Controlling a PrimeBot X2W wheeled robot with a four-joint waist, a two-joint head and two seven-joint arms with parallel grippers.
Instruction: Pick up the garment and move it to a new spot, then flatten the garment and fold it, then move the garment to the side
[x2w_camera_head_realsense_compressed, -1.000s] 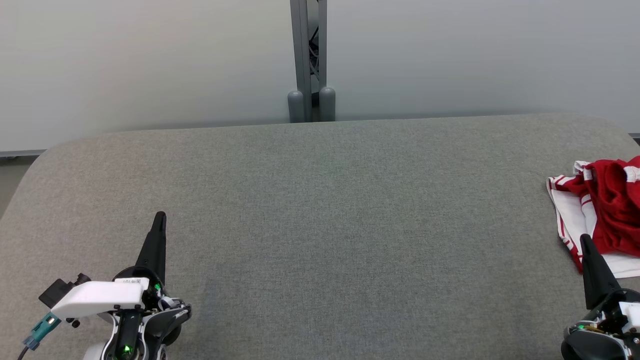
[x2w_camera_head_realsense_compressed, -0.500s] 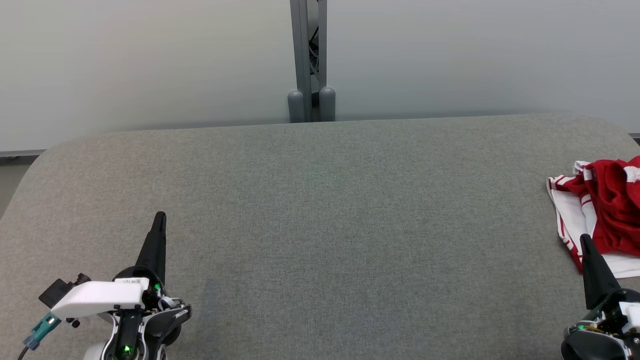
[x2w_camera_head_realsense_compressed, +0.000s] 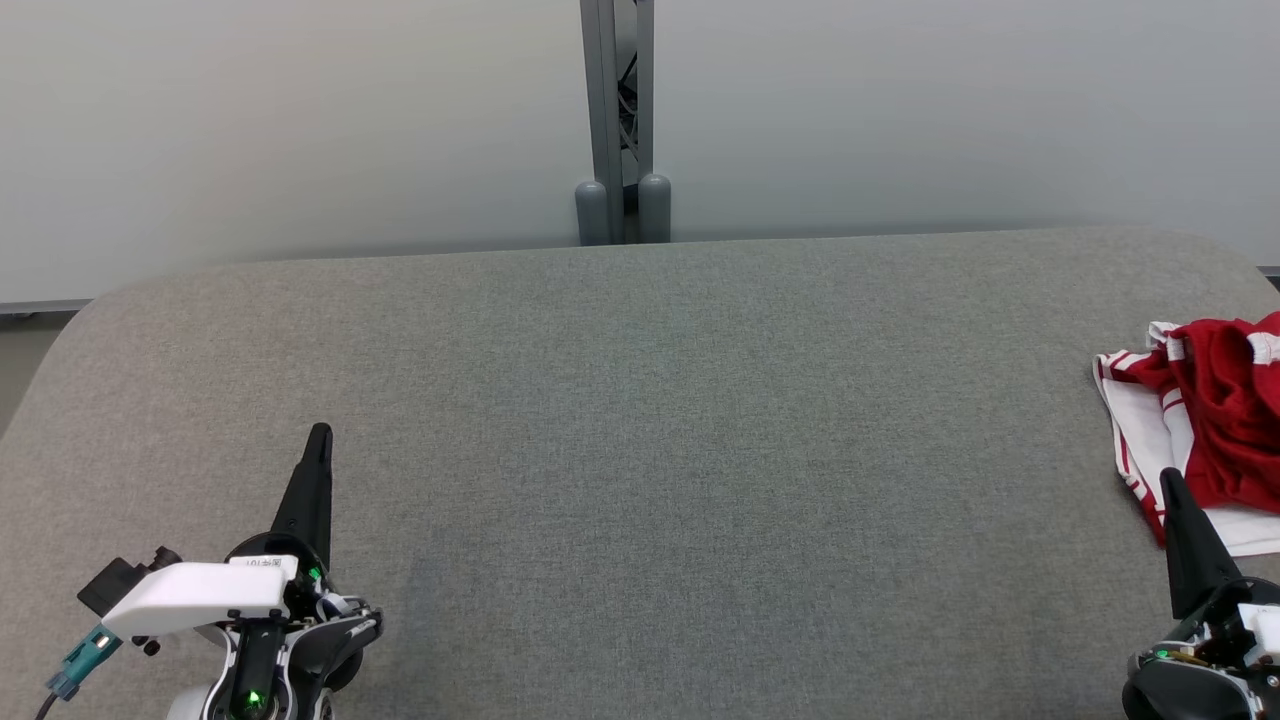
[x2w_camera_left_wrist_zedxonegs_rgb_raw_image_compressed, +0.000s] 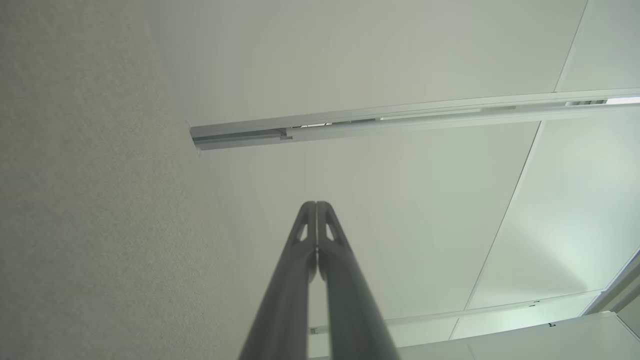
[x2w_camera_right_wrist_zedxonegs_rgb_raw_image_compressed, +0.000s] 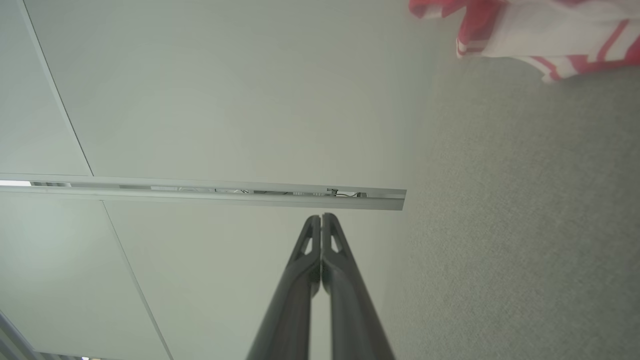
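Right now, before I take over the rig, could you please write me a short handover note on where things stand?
Grippers: the left gripper is shut and empty, at the near left of the table. The right gripper is shut and empty, at the near right, close to the garment but not gripping it.
Garment: red and white, crumpled in a heap at the table's right edge, partly cut off in the head view.
Done: nothing yet, judging by how it lies.
Left: pick it up, move it to a new spot, flatten it, fold it, then move it aside.
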